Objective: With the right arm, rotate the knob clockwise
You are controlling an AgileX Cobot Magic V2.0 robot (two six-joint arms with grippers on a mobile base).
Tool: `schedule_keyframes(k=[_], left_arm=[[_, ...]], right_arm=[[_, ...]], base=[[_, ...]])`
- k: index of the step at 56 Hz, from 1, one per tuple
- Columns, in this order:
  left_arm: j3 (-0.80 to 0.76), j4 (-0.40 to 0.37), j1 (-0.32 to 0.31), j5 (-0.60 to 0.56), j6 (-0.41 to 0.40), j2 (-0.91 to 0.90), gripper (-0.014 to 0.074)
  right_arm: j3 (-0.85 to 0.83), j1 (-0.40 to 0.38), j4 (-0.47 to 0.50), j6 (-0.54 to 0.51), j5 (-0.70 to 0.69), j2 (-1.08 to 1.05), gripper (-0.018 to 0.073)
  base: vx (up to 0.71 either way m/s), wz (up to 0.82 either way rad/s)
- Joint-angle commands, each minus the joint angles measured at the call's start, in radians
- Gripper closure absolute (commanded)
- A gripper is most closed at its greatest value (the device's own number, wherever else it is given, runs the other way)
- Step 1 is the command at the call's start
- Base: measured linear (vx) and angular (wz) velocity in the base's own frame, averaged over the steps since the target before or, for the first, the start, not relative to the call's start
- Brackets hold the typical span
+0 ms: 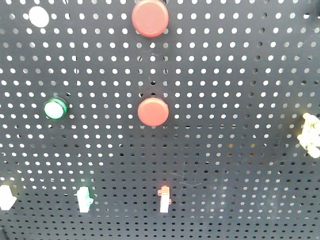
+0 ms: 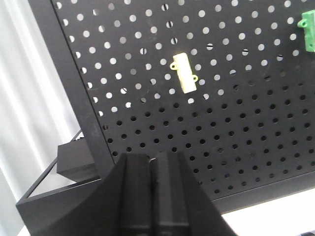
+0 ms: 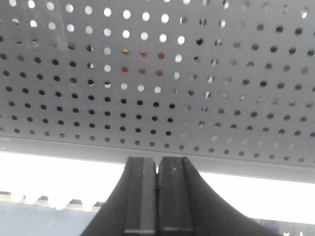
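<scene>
A black pegboard (image 1: 225, 75) fills the front view. A pale yellow lobed knob (image 1: 310, 134) sits at its right edge, partly cut off. My right gripper (image 3: 158, 161) is shut and empty, pointing at the board's lower edge (image 3: 147, 150); the knob does not show in the right wrist view. My left gripper (image 2: 154, 158) is shut and empty, below a pale yellow switch (image 2: 184, 73) near the board's left frame (image 2: 74, 83). Neither gripper shows in the front view.
The board carries two red round buttons (image 1: 150, 18) (image 1: 153, 111), a green button (image 1: 55, 108), a white cap (image 1: 38, 16) and small switches along the bottom (image 1: 164, 198) (image 1: 84, 198). A green part (image 2: 309, 29) shows in the left wrist view.
</scene>
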Motion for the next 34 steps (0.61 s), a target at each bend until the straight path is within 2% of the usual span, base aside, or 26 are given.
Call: schedule_keyframes(k=[1, 34], left_arm=[[0.033, -0.005, -0.008, -0.076, -0.004, -0.016, 0.0603], [0.033, -0.005, -0.008, -0.076, -0.004, -0.016, 0.0603]], right_arm=[[0.007, 0.0, -0.009, 0.005, -0.075, -0.015, 0.0567], [0.007, 0.0, -0.009, 0.005, -0.075, -0.015, 0.0567]], base=[[0.0, 0.0], [0.0, 0.0]])
